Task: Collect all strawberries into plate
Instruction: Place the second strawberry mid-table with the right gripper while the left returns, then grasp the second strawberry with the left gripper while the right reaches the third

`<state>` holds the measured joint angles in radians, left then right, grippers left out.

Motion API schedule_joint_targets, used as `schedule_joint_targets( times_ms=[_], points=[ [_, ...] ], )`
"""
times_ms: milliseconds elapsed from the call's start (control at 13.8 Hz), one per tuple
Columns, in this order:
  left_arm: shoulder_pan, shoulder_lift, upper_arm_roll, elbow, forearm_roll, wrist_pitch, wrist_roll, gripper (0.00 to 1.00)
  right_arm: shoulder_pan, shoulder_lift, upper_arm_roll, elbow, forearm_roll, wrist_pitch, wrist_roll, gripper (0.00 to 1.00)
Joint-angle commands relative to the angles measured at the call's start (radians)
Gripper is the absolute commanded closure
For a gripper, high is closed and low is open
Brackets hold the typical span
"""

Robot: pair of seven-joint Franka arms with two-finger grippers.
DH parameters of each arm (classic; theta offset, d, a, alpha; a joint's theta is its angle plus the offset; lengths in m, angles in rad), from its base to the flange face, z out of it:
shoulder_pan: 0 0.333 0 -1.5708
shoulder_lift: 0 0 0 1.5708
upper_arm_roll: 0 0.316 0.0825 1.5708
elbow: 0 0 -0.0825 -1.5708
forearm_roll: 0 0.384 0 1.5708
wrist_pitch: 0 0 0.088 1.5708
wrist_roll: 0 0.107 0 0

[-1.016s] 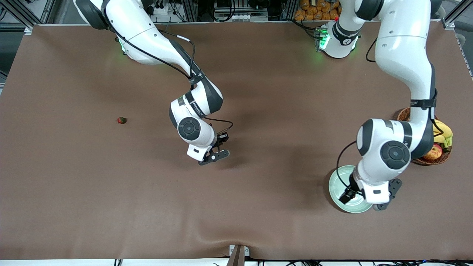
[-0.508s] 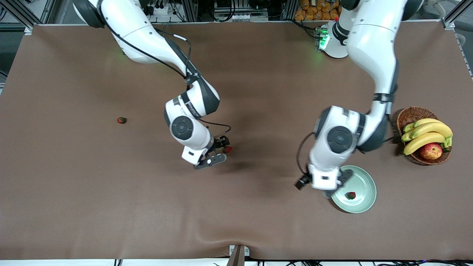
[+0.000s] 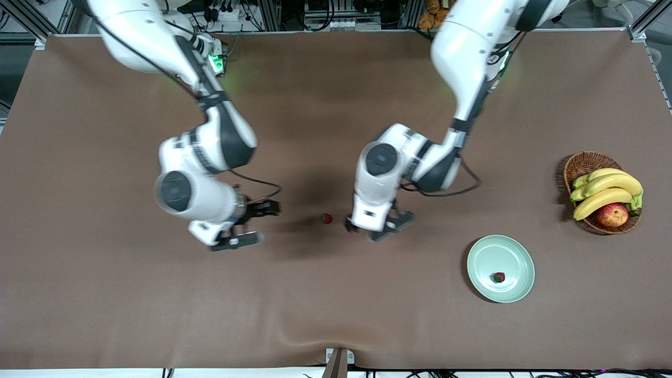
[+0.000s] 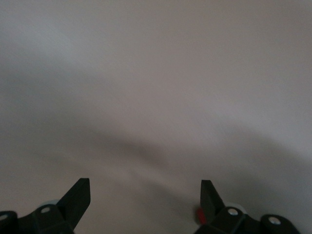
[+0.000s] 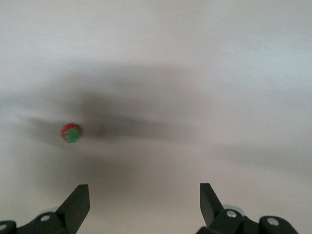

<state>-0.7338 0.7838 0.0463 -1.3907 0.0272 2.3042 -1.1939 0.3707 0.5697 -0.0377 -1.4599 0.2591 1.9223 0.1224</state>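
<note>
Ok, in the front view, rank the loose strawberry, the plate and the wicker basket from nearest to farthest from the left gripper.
From the left gripper:
1. Loose strawberry, on the cloth beside it, toward the right arm's end.
2. Plate, toward the left arm's end.
3. Wicker basket, at that end's edge.

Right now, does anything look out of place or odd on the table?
One strawberry lies loose on the bare table between the open right gripper and open left gripper, not on the plate, which holds a single berry. Nothing looks spilled or damaged.
</note>
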Motion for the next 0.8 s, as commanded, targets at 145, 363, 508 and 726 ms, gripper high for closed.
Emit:
schedule_joint_targets(
  times_ms=[145, 363, 508, 726],
  points=[
    [-0.082, 0.075, 0.009, 0.062, 0.010, 0.057, -0.238, 0.00, -0.173, -0.123, 0.016, -0.117, -0.131, -0.078, -0.062, 0.00],
    [-0.096, 0.087, 0.010, 0.064, 0.010, 0.058, -0.531, 0.00, -0.248, -0.157, 0.002, -0.206, -0.167, -0.072, -0.176, 0.00],
    [-0.099, 0.092, 0.010, 0.067, 0.008, 0.070, -0.662, 0.00, -0.301, -0.157, -0.007, -0.255, -0.170, -0.069, -0.237, 0.00],
    [-0.101, 0.133, 0.009, 0.091, 0.008, 0.161, -0.762, 0.00, -0.349, -0.159, -0.016, -0.354, -0.172, -0.025, -0.322, 0.00]
  ],
)
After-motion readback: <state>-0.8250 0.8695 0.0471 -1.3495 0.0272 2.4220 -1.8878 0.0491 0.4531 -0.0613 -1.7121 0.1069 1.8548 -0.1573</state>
